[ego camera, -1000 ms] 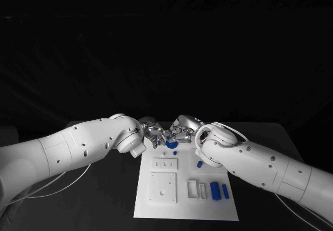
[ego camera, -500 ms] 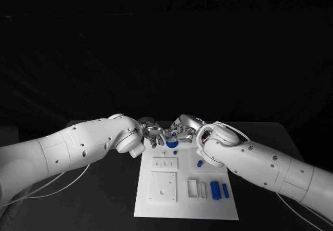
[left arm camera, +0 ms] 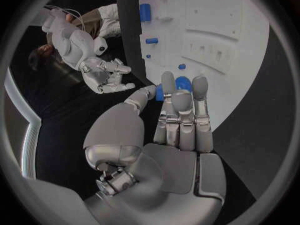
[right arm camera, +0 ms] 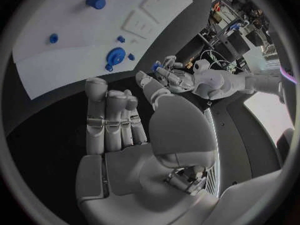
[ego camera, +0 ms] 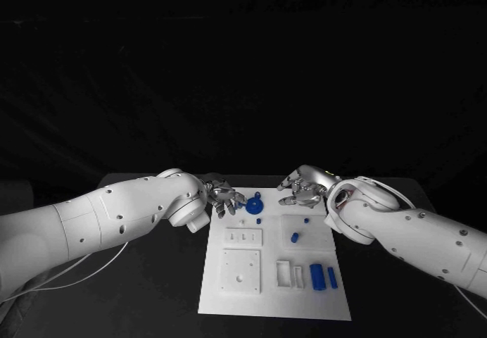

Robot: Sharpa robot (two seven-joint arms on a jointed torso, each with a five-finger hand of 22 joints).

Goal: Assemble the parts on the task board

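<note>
**Mia:** What is the biggest thing here?

**Ben:** The black table. On it lies the white task board, in the lower middle of the picture, with its long side running up and down.

**Mia:** And the hands?

**Ben:** The left hand is at the board's top edge, a bit left of middle. Its fingertips are right beside the round blue part. I cannot tell if it holds the part or only touches it. The right hand is to the right, apart from the part, with fingers spread and nothing in it.

**Mia:** How would the round part feel?

**Ben:** I think light, hard and smooth, so it may slip. Pinch it by its rim. It is round, so it has no long side, and its flat face looks tipped toward us.

**Mia:** Anything smaller?

**Ben:** Two blue bars lie at the lower right of the board, long sides up and down. A little blue peg sits above them.
</note>
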